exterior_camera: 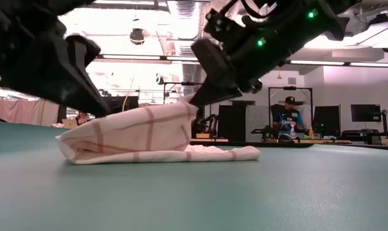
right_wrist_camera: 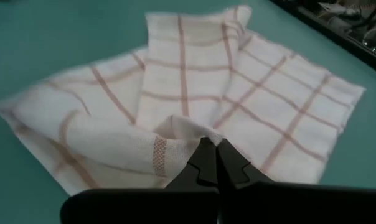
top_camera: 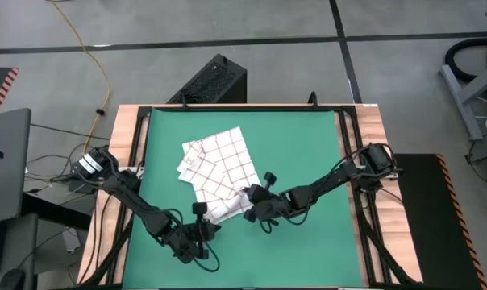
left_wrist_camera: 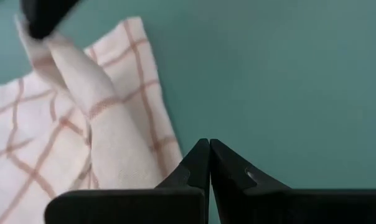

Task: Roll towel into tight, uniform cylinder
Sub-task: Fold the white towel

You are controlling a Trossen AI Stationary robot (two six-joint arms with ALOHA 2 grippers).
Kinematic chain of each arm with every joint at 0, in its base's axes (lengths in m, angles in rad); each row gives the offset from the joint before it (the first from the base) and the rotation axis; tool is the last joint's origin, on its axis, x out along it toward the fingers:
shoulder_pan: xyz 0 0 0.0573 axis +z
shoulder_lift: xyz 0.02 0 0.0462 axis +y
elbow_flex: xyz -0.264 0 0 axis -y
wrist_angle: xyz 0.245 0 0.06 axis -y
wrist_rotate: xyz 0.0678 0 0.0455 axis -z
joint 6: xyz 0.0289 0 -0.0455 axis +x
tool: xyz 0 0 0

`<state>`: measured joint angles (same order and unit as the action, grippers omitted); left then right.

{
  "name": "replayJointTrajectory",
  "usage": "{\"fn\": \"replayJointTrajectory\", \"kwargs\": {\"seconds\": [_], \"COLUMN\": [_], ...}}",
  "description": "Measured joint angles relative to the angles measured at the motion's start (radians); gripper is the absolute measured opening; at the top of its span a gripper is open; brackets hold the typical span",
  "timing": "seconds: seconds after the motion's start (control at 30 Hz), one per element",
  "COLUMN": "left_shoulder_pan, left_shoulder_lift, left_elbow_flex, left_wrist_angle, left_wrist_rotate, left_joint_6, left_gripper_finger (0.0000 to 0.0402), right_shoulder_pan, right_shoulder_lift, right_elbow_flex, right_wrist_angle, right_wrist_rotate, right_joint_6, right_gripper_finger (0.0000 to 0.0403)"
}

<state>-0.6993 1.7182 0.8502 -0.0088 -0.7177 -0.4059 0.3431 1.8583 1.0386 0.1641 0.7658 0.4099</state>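
Broadly, the bench (top_camera: 139,129) carries a green mat (top_camera: 308,145) over most of its top, and the towel (top_camera: 221,165) lies on the mat a little toward the left side of its middle, partly folded over itself, with its near end raised off the surface. By the look of it the rolling is only at its start: the near edge is being lifted to turn over, and no cylinder has formed yet. Both arms reach in from the side edges of the bench toward its near edge, bent low over the mat. The right gripper (right_wrist_camera: 216,163) comes in from the right and has its fingers pressed together on the towel's lifted near corner, holding a tented fold above the flat part. The left gripper (left_wrist_camera: 209,163) sits just beside the towel's near left edge, fingers pressed together on nothing, the cloth alongside rather than between them. Next, I judge, the left gripper needs to take hold of its own corner, so that both ends turn over evenly.
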Motion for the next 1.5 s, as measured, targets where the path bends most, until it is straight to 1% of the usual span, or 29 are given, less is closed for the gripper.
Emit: {"fn": "replayJointTrajectory", "kwargs": {"seconds": [0.1, 0.17, 0.27, 0.37, 0.43, 0.5, 0.57, 0.63, 0.7, 0.83, 0.9, 1.07, 1.17, 1.4, 1.5], "left_shoulder_pan": [0.008, 0.007, 0.006, -0.007, -0.023, -0.038, -0.044, -0.042, -0.039, -0.036, -0.034, -0.026, -0.023, -0.025, -0.024], "left_shoulder_lift": [0.063, 0.111, 0.175, 0.214, 0.223, 0.226, 0.227, 0.234, 0.235, 0.234, 0.234, 0.234, 0.234, 0.233, 0.233], "left_elbow_flex": [0.033, 0.078, 0.167, 0.256, 0.293, 0.311, 0.308, 0.287, 0.259, 0.231, 0.226, 0.225, 0.225, 0.225, 0.225], "left_wrist_angle": [-0.001, -0.074, -0.211, -0.339, -0.398, -0.416, -0.43, -0.424, -0.427, -0.426, -0.423, -0.468, -0.493, -0.536, -0.535], "left_wrist_rotate": [0.021, 0.02, -0.034, -0.101, -0.153, -0.192, -0.185, -0.127, -0.104, -0.161, -0.169, -0.134, -0.101, -0.071, -0.073], "left_joint_6": [-0.026, -0.037, -0.084, -0.144, -0.167, -0.193, -0.226, -0.258, -0.291, -0.332, -0.339, -0.372, -0.395, -0.429, -0.429], "left_gripper_finger": [0.0, 0.0, 0.0, 0.0, 0.0, 0.0, 0.0, 0.0, 0.0, 0.0, 0.0, 0.0, 0.0, 0.0, 0.0], "right_shoulder_pan": [0.001, 0.005, 0.01, 0.011, 0.011, 0.01, 0.009, 0.009, 0.009, 0.009, 0.01, 0.011, 0.011, 0.029, 0.046], "right_shoulder_lift": [-0.001, -0.001, -0.001, -0.001, -0.001, -0.001, -0.001, -0.001, -0.001, -0.001, -0.001, -0.001, -0.001, -0.001, -0.001], "right_elbow_flex": [0.0, 0.0, 0.0, 0.0, 0.0, 0.0, 0.0, 0.0, 0.0, 0.0, 0.0, 0.0, 0.0, 0.001, 0.001], "right_wrist_angle": [0.009, 0.002, -0.006, -0.006, -0.007, -0.007, -0.003, -0.003, -0.003, -0.003, -0.005, -0.037, -0.094, -0.325, -0.351], "right_wrist_rotate": [0.0, 0.016, 0.05, 0.051, 0.052, 0.052, 0.055, 0.065, 0.071, 0.071, 0.071, 0.071, 0.072, 0.097, 0.1], "right_joint_6": [-0.001, -0.001, -0.026, -0.027, -0.029, -0.035, -0.051, -0.056, -0.067, -0.069, -0.071, -0.063, -0.016, 0.153, 0.173], "right_gripper_finger": [0.0, 0.0, 0.0, 0.0, 0.0, 0.0, 0.0, 0.0, 0.0, 0.0, 0.0, 0.0, 0.0, 0.0, 0.0]}}
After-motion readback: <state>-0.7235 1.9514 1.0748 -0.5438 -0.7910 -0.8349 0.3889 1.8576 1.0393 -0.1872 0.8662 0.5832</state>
